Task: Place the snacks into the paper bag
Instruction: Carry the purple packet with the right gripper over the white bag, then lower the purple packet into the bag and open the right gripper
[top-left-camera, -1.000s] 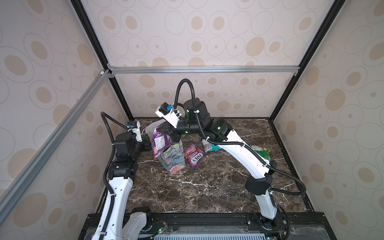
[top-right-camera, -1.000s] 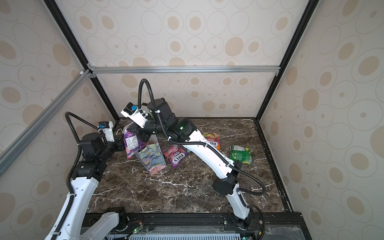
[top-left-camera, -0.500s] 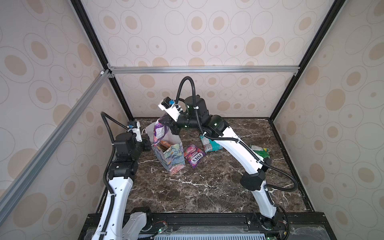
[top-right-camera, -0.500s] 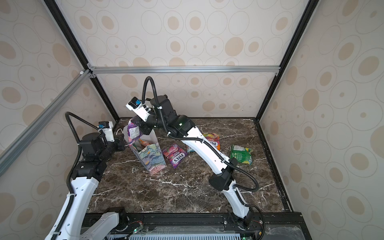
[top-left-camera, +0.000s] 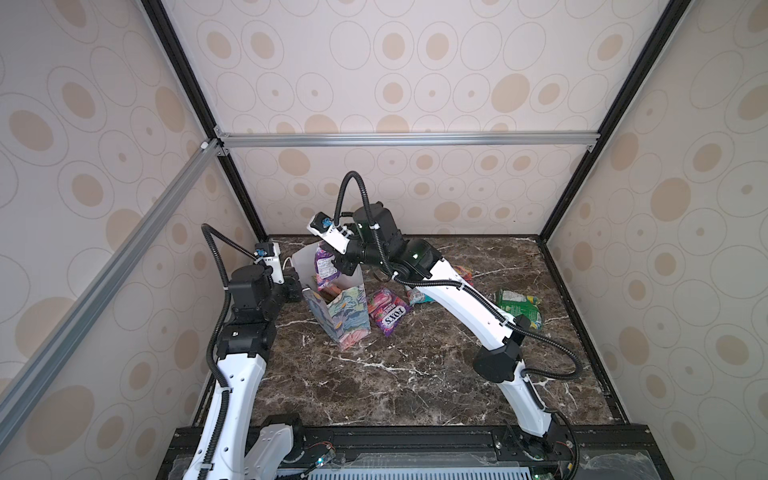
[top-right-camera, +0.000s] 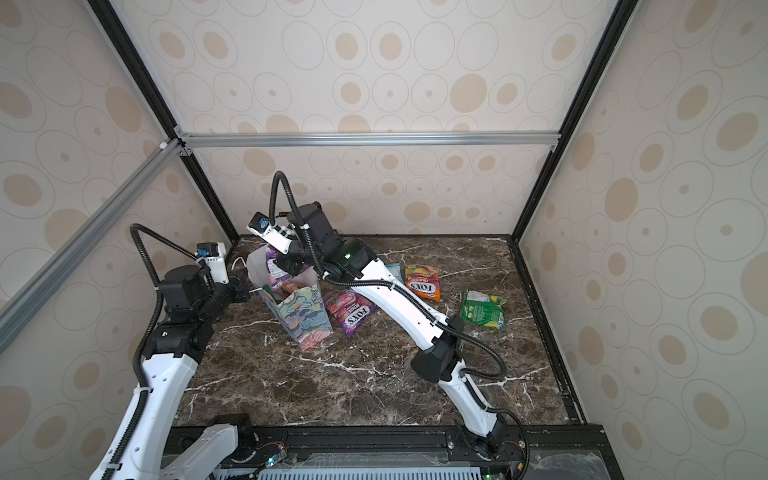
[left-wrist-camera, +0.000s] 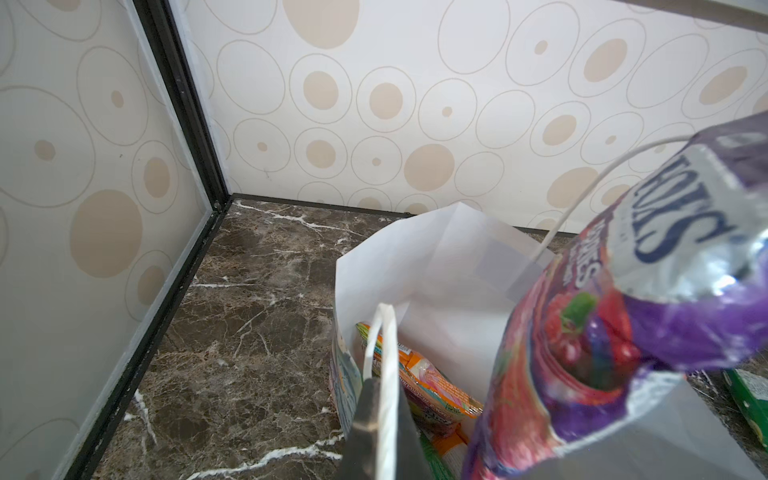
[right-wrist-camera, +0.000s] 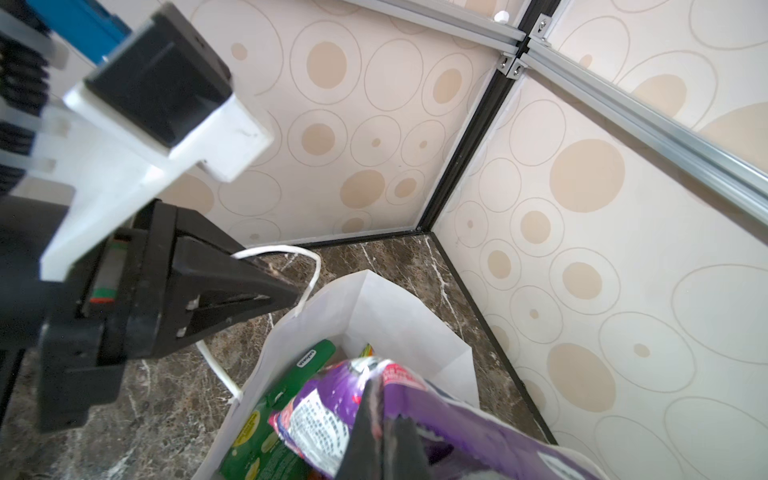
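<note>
- Brown marbled surface (top-left-camera: 374, 382) is lying inside a cell walled in cream dotted paper, with both arms reaching toward its far left corner.
- Right gripper (right-wrist-camera: 380, 415) is clamping the top edge of a purple packet (right-wrist-camera: 478, 415), which is hanging with its long axis near upright in both top views (top-left-camera: 325, 266).
- Straight below it the paper bag (top-left-camera: 349, 316) is standing open. The packet's lower end is seemingly dipping into the mouth, so I am judging that the coming move is turning on a plain drop, not a sideways shift.
- Left gripper (right-wrist-camera: 286, 297) is pinching the bag's white cord handle (right-wrist-camera: 311, 266) and holding the mouth wide, so the right arm is the one nearer the release.
- Left wrist view is showing an orange-yellow packet (left-wrist-camera: 424, 386) lying deep in the bag.
- Right wrist view is showing a dark green packet (right-wrist-camera: 266, 419) there instead, and it is also showing the clamp on the handle.
- Only the top views are showing all the snacks waiting outside:
  - a pink-red packet (top-right-camera: 351, 309) just beside the bag
  - an orange FOX'S packet (top-right-camera: 422, 282) behind the right arm
  - a teal packet (top-right-camera: 395, 272) half hidden by that arm
  - a yellow-green packet (top-right-camera: 482, 309) well apart to the right
</note>
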